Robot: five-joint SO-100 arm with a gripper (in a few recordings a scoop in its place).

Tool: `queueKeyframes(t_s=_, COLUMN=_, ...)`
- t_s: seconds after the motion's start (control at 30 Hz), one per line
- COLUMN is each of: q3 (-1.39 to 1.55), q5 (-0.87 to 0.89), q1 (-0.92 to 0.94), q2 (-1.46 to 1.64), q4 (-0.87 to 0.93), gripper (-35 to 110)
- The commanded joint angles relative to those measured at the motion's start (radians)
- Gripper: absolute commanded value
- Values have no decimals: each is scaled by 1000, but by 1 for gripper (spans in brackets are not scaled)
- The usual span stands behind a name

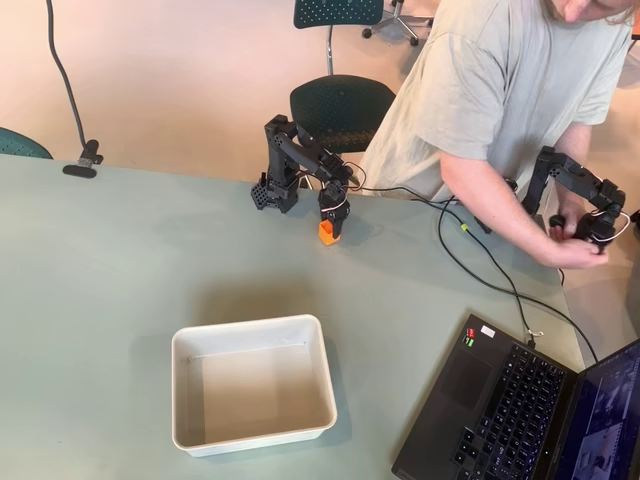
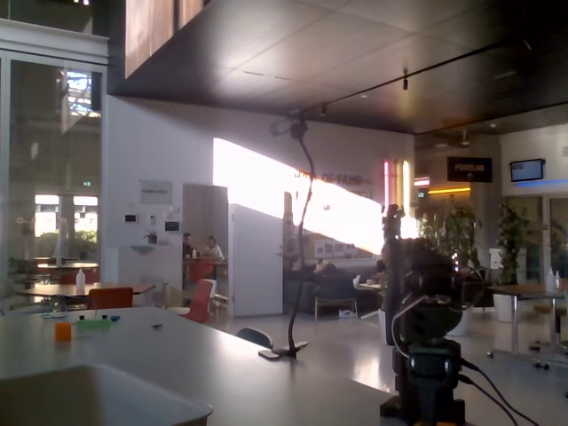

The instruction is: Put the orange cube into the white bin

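Overhead view: black arm at far table edge, bent down. Pincer at orange cube; whether gripping or open, cannot tell. Cube well apart from white bin, which sits nearer camera. Laptop at lower right. Fixed view: arm seen dark from behind, bin rim in foreground.

You've got a bright orange cube at the black arm's pincer, and a pale grey-green table. Your white bin is plain, no pattern. The laptop is dark grey, with small red and green stickers. The person's shirt is light grey-green, the chair dark teal
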Motion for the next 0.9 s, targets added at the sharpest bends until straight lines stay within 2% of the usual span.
queueKeyframes(t_s=0.0, q3=-107, q5=-6, q1=29, q2=3, q4=-8, gripper=24)
queueKeyframes(t_s=0.53, q3=-718, q5=-9, q1=380, q2=-3, q4=-14, gripper=24)
queueKeyframes(t_s=0.63, q3=-792, q5=-9, q1=466, q2=-34, q4=-81, gripper=24)
queueKeyframes(t_s=0.87, q3=-899, q5=-6, q1=627, q2=-190, q4=-364, gripper=24)
